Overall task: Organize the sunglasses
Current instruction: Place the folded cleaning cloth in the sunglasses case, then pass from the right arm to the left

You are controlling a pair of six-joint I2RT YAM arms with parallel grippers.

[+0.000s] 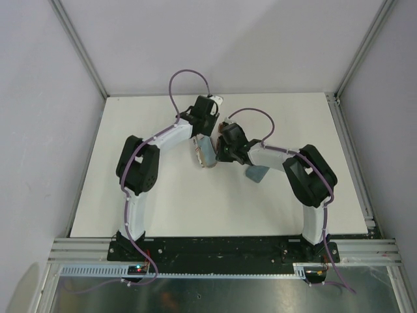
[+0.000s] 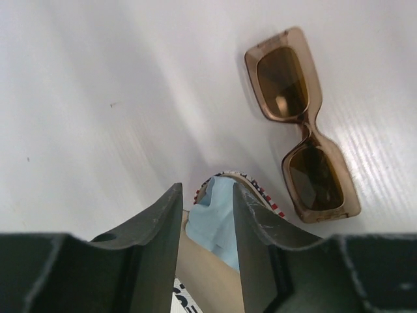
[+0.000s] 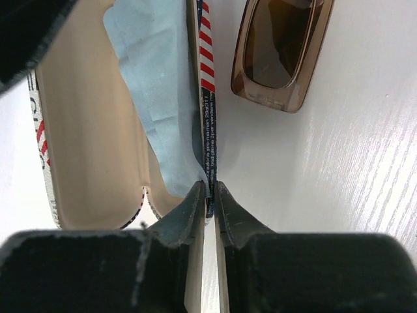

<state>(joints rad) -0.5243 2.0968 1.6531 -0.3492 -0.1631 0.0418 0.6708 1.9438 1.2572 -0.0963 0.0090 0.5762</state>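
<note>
Nearest the worktop's near edge, beside the right arm, lies a grey-blue oblong item (image 1: 257, 173), touched by neither arm. Farther in, about the worktop's middle, the right gripper (image 3: 208, 189) is pinched tight on the striped rim of an open case (image 3: 91, 130), whose beige interior holds a light blue cloth (image 3: 156, 85). The left gripper (image 2: 207, 195) hovers over the same case, fingers apart with nothing between them. Just beyond the case, toward the far edge, the brown sunglasses (image 2: 301, 124) lie flat on the bare surface, outside the case. The white-framed pair cannot be picked out in any view. Judged from this layout, the task is at an early stage: a case stands open and steadied, but no sunglasses are yet stowed.
</note>
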